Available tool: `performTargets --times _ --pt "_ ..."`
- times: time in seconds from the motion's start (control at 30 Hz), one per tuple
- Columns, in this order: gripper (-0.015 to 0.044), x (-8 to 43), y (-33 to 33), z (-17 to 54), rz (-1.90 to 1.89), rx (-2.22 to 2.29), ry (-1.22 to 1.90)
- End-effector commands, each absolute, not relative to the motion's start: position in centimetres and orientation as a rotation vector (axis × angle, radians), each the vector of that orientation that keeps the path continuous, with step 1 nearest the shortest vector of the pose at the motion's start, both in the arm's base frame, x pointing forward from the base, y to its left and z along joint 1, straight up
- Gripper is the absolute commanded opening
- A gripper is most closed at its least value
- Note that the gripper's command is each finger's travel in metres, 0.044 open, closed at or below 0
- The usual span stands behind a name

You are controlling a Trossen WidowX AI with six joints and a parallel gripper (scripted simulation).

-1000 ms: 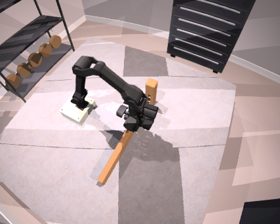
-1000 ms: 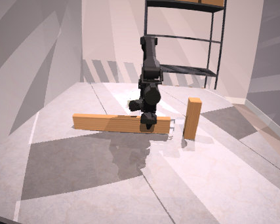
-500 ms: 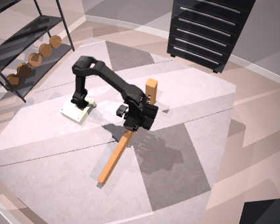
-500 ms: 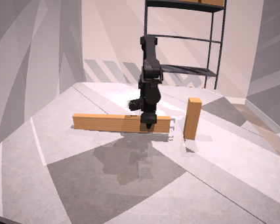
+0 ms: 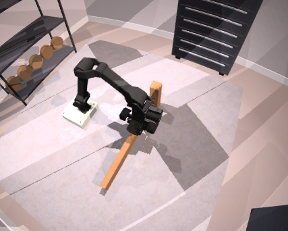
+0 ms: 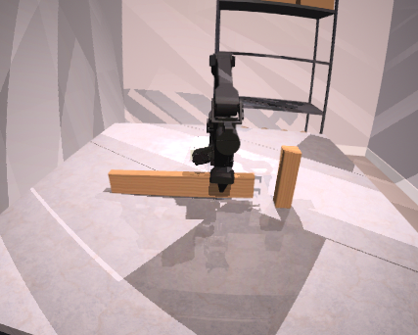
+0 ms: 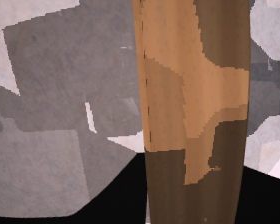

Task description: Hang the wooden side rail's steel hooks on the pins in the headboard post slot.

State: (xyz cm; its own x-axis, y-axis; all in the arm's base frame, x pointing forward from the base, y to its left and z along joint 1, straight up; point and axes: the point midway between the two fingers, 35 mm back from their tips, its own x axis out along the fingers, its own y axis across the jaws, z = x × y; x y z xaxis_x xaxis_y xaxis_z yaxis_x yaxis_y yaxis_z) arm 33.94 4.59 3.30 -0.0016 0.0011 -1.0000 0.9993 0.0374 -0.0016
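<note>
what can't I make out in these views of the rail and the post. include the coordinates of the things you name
- Pins inside the post [image 5: 156, 88] [image 6: 288, 177]: hidden in the exterior view by the post's own wood; too small and dark in the top view.
- Steel hooks [image 6: 257, 184]: covered by the arm in the top view, tiny in the exterior.
- Far fingertip: behind the rail [image 5: 119, 160] [image 6: 157, 184] [image 7: 191, 100] in the exterior view.
- Post in the wrist view: not recognizable there.

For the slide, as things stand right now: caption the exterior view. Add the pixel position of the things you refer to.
WidowX AI gripper [image 6: 222, 188] clamps the wooden side rail [image 6: 157, 184], its steel hooks [image 6: 257, 185] short of the headboard post [image 6: 288, 177].
</note>
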Motion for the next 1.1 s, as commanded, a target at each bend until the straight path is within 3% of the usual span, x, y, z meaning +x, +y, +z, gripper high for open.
performTargets --times 0.0,1.07 --pt "0.0000 34.40 4.61 4.10 -1.171 1.199 1.208" --pt "0.0000 34.39 4.61 4.64 -1.171 1.199 1.208"
